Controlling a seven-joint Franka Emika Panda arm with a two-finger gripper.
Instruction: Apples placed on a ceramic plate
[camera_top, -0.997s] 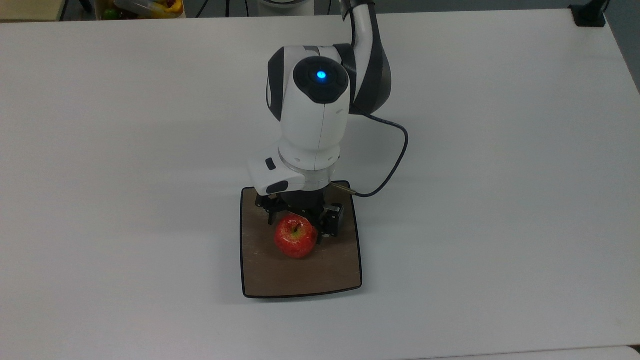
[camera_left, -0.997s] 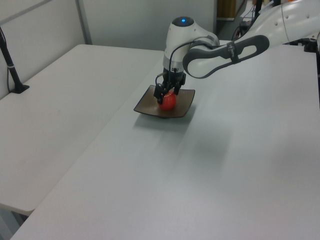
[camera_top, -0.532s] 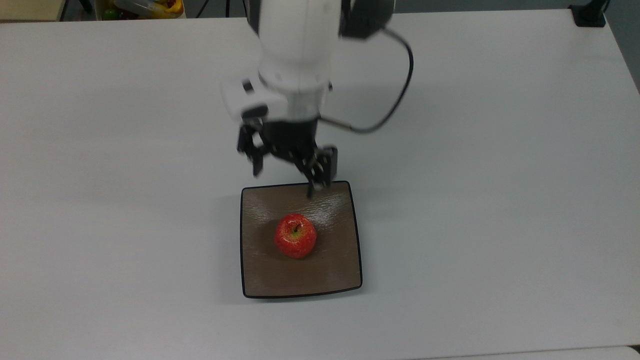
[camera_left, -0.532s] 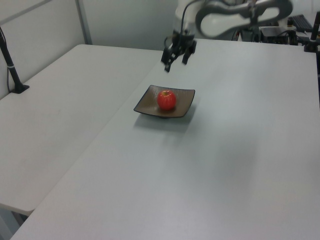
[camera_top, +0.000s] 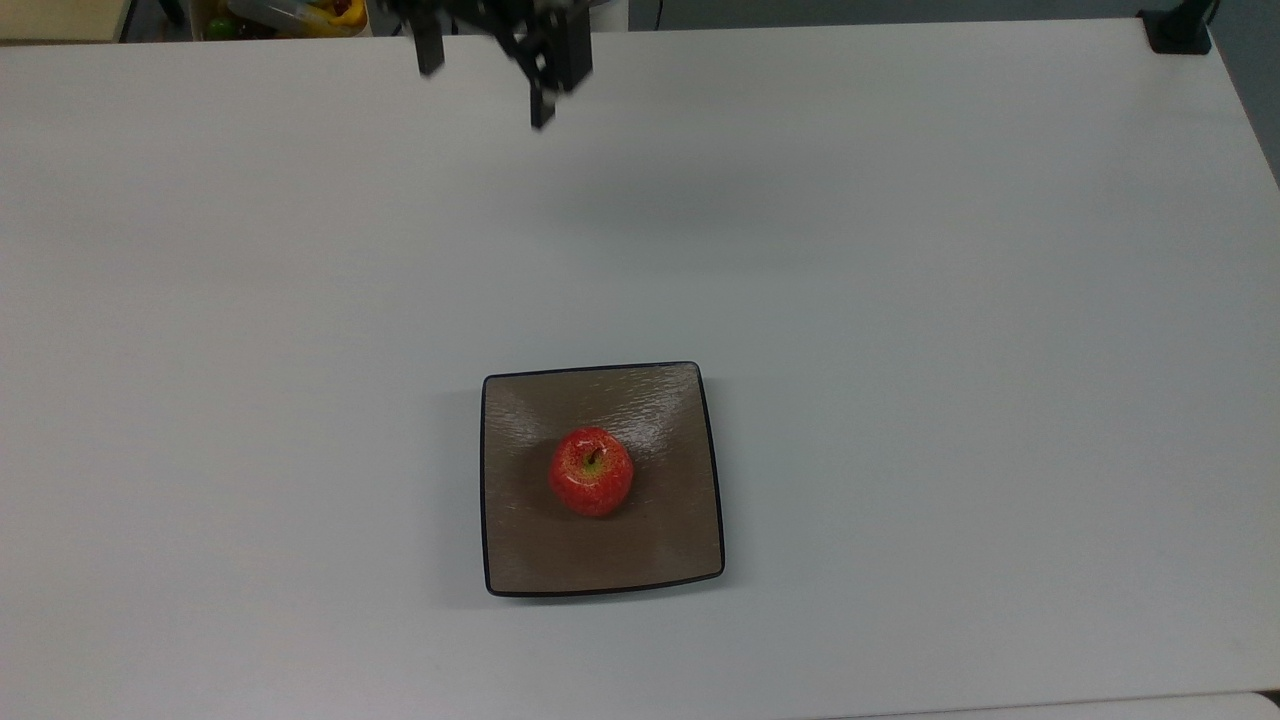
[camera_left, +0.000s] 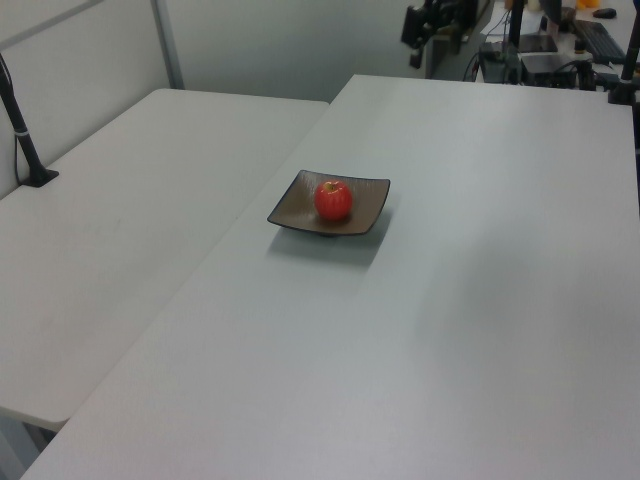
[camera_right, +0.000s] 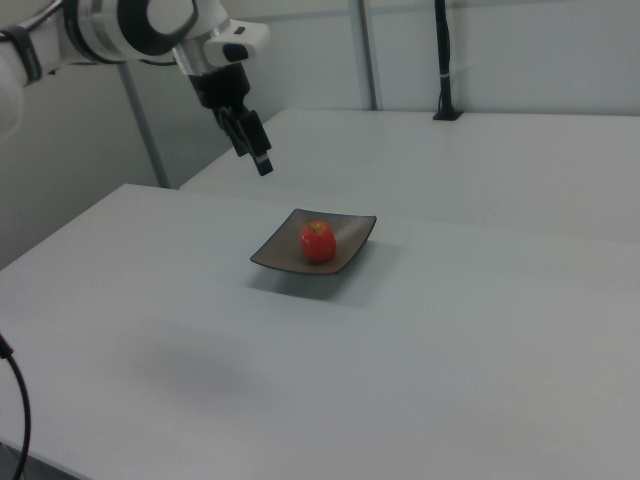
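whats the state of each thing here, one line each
apple: resting upright on the plate, stem up, free of the gripper
ceramic plate: flat on the table, holding the apple near its middle
gripper: open, empty, raised over the table's far edge at the top of the top view, well apart from the plate
table: white, bearing the plate

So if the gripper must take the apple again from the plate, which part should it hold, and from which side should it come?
Probably the apple's round sides at its widest part, coming straight down. It sits stem up near the middle of the plate, whose raised rim would hinder a low sideways approach. The gripper hangs open, well away.
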